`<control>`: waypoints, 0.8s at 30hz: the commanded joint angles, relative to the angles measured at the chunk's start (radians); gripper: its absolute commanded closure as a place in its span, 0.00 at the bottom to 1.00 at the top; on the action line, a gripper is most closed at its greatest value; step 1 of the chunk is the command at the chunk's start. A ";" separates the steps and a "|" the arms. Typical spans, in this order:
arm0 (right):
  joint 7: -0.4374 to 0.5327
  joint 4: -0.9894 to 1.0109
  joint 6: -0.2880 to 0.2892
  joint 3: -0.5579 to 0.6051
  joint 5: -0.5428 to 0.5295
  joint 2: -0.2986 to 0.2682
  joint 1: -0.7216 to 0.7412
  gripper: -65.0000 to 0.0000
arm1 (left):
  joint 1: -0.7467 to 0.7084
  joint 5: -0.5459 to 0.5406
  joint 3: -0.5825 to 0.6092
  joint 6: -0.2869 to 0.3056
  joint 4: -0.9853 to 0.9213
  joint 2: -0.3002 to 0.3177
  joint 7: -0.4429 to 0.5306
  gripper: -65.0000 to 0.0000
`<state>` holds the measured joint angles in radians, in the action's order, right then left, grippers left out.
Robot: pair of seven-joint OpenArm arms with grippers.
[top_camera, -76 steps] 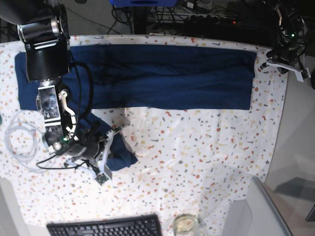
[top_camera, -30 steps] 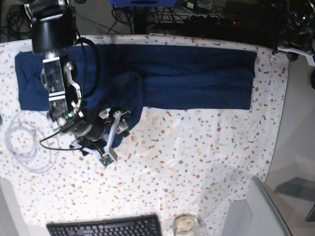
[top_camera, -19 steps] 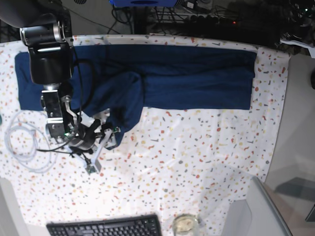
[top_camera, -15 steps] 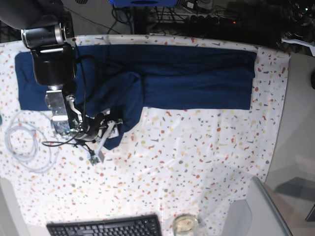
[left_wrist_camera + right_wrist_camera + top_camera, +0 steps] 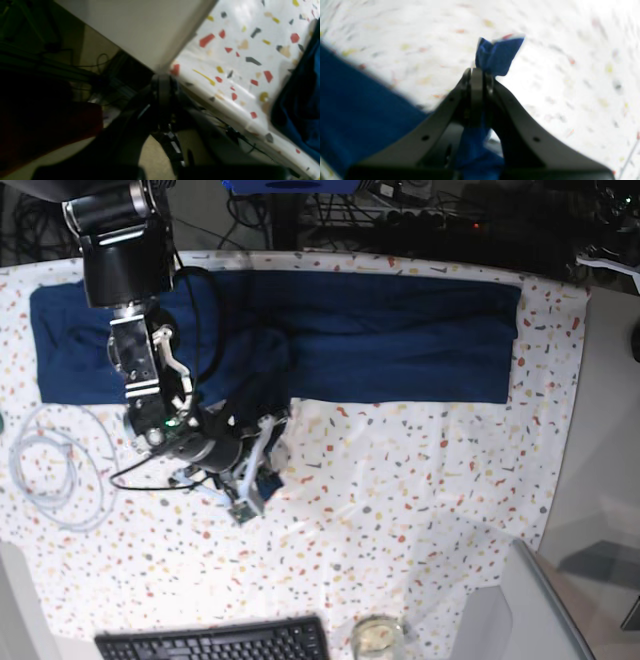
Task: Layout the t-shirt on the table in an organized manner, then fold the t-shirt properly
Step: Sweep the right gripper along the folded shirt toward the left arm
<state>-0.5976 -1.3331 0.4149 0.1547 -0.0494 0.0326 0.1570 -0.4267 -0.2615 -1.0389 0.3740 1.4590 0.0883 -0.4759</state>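
The navy t-shirt lies as a long band across the far part of the speckled table. A rumpled flap hangs off its front edge at the left. My right gripper sits at that flap's tip, low over the cloth. In the right wrist view, my right gripper is shut on a pinch of the shirt, with a small tuft poking past the tips. My left gripper is shut on nothing, beside the table's corner, with the t-shirt's edge to its right.
A coiled white cable lies at the left edge. A black keyboard and a small glass sit at the front. A grey slab rises at the front right. Plain grey surface borders the table's right side.
My right gripper is shut on the flap's tip and moved right along the shirt's front edge. The left arm stayed at the far right.
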 commanded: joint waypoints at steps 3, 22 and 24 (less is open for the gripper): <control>-0.063 -0.222 0.006 0.110 -0.011 0.003 -0.055 1.00 | -0.024 -0.006 -0.008 -0.002 0.041 0.029 0.024 1.00; -0.169 -0.564 0.003 0.566 -0.010 0.099 -0.093 1.00 | -0.048 -0.006 -0.008 -0.002 0.030 0.035 0.024 1.00; -0.167 -0.569 0.003 0.598 -0.010 0.099 -0.096 1.00 | -0.048 -0.006 -0.008 -0.002 0.030 0.035 0.022 1.00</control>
<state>-0.7876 -1.8851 0.4191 0.7528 -0.0536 0.1162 0.0490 -0.4660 -0.2619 -1.0401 0.3740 1.4757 0.1062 -0.4721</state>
